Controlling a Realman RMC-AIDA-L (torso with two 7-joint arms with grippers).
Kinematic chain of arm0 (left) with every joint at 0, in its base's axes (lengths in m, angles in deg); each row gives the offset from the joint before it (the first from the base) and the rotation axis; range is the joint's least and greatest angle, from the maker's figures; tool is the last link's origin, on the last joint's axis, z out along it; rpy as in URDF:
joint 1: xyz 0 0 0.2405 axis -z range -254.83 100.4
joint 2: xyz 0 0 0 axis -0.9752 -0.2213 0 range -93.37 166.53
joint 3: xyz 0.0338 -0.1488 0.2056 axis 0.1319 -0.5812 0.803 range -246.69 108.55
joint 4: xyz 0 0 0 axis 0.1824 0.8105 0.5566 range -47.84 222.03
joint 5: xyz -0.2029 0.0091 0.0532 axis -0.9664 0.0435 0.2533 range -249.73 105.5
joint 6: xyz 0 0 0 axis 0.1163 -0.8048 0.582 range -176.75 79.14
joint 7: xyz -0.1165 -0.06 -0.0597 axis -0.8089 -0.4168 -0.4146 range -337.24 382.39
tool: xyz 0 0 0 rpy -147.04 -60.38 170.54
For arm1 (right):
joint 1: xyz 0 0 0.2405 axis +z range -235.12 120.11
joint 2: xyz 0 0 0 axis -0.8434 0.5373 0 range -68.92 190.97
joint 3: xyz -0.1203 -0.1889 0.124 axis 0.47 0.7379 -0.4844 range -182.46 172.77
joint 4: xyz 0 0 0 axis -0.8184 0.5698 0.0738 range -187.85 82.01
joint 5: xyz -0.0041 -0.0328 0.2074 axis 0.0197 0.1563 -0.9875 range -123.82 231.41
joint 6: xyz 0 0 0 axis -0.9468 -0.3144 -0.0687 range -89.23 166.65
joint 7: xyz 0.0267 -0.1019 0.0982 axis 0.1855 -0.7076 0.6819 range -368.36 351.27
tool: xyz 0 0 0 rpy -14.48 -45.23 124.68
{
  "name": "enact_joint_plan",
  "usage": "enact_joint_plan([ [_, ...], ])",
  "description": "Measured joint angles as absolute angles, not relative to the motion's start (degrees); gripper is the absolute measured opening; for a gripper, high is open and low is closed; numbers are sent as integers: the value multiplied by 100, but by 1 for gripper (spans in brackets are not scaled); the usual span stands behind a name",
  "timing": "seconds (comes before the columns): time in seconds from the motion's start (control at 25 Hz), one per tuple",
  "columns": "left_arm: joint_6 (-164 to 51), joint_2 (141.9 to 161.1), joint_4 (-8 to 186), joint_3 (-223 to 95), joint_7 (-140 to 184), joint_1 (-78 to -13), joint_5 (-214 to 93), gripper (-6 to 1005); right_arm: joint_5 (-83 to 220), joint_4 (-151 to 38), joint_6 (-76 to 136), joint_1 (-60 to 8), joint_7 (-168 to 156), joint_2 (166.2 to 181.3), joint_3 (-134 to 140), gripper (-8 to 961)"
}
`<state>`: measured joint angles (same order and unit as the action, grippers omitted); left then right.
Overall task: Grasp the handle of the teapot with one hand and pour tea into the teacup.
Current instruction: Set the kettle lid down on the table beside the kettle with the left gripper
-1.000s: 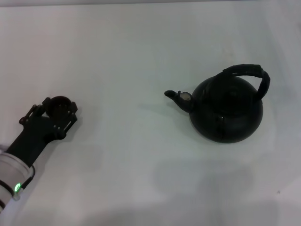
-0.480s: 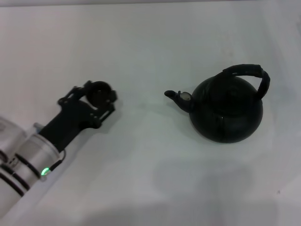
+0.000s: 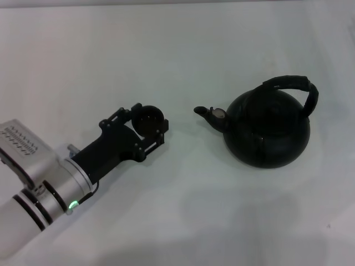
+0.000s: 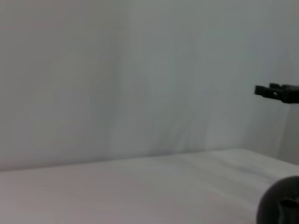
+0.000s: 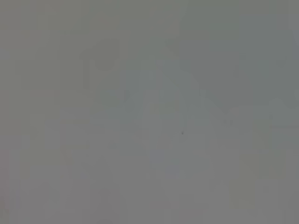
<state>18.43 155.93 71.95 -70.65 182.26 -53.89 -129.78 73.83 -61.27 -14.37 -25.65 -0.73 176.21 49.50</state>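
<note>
The black teapot (image 3: 269,130) stands upright on the white table at the right of the head view. Its spout (image 3: 206,113) points left and its arched ribbed handle (image 3: 294,83) rises over its top. Left of the spout, about a hand's width away, my left gripper (image 3: 151,123) is shut on the small dark teacup (image 3: 147,116), whose mouth faces up. My right gripper is out of view; the right wrist view shows only plain grey surface.
The white table (image 3: 183,50) stretches bare behind and in front of the pot. In the left wrist view a dark rounded shape (image 4: 280,205) and a small black part (image 4: 278,92) sit at the picture's edge; what they are I cannot tell.
My left arm has carried the teacup rightward from the table's left side to just left of the teapot's spout. The teapot has not moved.
</note>
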Motion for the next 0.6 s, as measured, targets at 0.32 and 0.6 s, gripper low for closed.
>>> enact_joint_plan([
  [0.32, 1634, 15594, 7197, -7065, 18184, -5384, -12914, 706, 7383, -6152, -1437, -2559, -73, 17616, 4956, 716],
  [0.6, 1480, 15594, 7211, -7065, 18178, -5384, -12908, 708, 7383, -6177, -1437, -2560, -73, 17621, 4965, 716],
])
